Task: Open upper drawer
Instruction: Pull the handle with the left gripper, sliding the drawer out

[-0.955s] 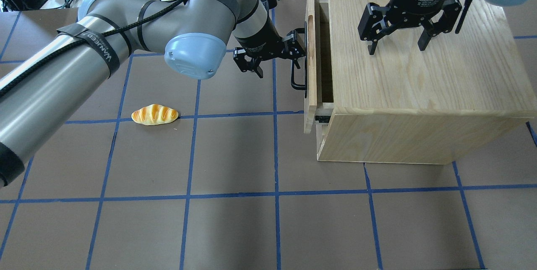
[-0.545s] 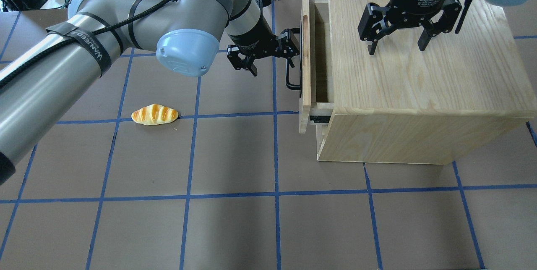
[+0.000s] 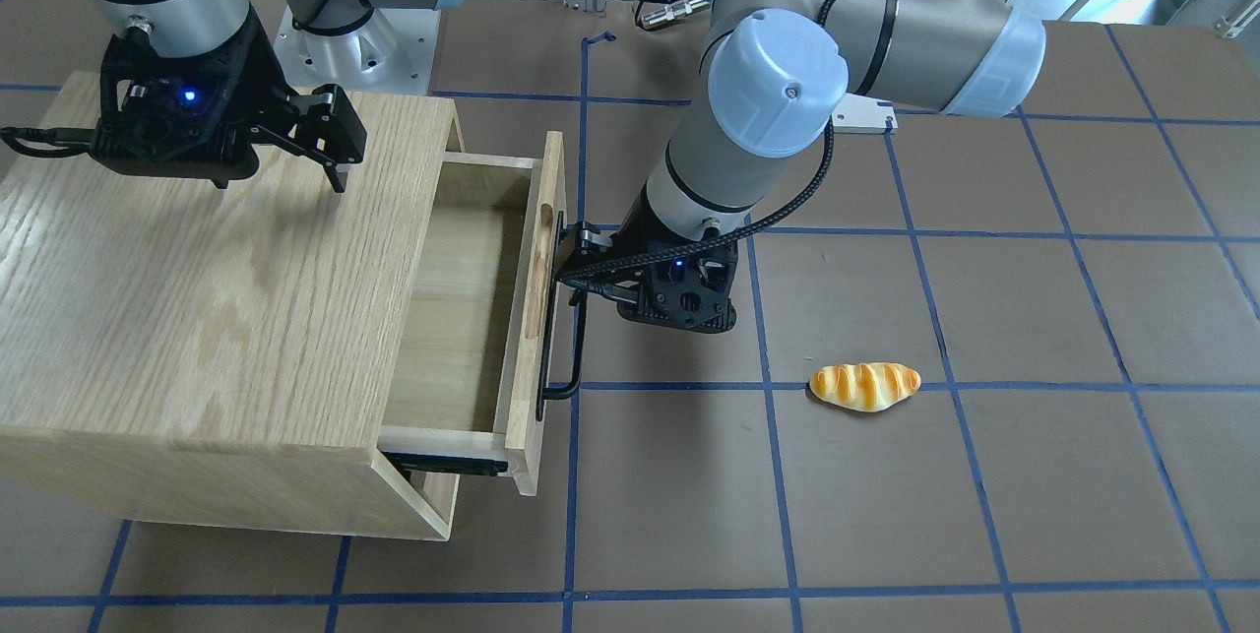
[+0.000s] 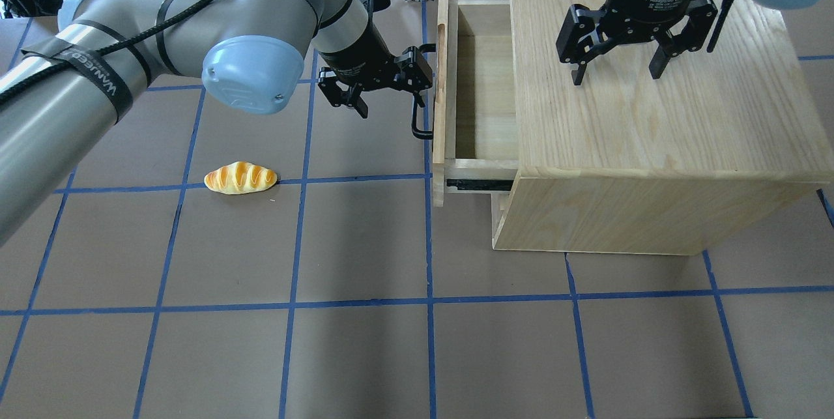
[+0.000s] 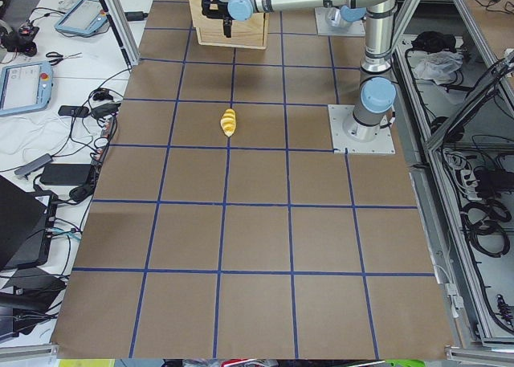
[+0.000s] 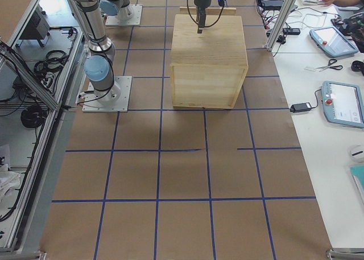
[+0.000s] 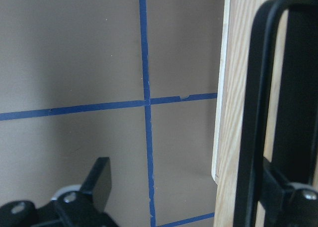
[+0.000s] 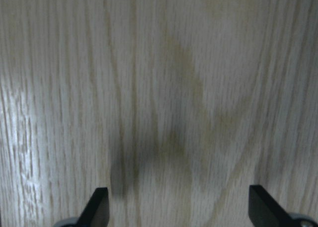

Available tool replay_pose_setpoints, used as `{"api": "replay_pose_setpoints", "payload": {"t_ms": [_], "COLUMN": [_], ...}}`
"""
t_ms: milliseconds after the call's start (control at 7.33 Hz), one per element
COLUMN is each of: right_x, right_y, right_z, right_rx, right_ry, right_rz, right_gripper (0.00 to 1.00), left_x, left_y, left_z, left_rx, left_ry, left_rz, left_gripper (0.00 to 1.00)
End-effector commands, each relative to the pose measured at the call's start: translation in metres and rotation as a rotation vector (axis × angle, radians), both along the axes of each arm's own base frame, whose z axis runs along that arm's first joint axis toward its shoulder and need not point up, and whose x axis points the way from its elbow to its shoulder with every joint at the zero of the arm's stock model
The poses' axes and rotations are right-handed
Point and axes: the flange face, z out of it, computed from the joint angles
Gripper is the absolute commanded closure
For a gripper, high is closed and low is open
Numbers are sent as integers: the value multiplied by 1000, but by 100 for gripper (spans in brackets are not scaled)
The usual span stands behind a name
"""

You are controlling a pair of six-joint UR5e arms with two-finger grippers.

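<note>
Light oak shallow upper drawer (image 4: 485,80): you see it partway out of the big oak cabinet (image 4: 651,119).
Your left gripper (image 4: 389,106): released, one finger behind the drawer's long black metal bar handle (image 4: 415,124).
Your right gripper (image 4: 616,77): released, over the cabinet top.

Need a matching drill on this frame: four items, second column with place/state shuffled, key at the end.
Column 1
1. upper drawer
2. left gripper
3. right gripper
4. bread roll

Column 2
A. open, over the top of the cabinet
B. lying on the brown mat beside a blue tape line
C. pulled partway out
D. open, one finger hooked behind the black bar handle

Pairs: 1-C, 2-D, 3-A, 4-B
</note>
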Motion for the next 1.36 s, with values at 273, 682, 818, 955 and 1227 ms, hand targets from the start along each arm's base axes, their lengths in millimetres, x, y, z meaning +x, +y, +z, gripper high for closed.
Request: {"api": "replay_pose_setpoints", "payload": {"t_ms": [273, 682, 818, 955, 1227], "right_x": [0, 0, 0, 0, 0], "right_y": [0, 0, 0, 0, 0], "right_z": [0, 0, 0, 0, 0], "right_rx": [0, 0, 0, 0, 0], "right_ry": [0, 0, 0, 0, 0], "right_rz": [-1, -1, 1, 1, 1], "right_gripper": [0, 0, 0, 0, 0], "left_x": [50, 61, 61, 62, 67], "left_y": [-3, -4, -4, -4, -4], "left_z": [10, 12, 12, 12, 11], "left_rx": [16, 27, 26, 26, 30], "left_ry": [-4, -7, -8, -8, -11], "left_rz": [5, 17, 16, 10, 6], "left_gripper": [0, 0, 0, 0, 0]}}
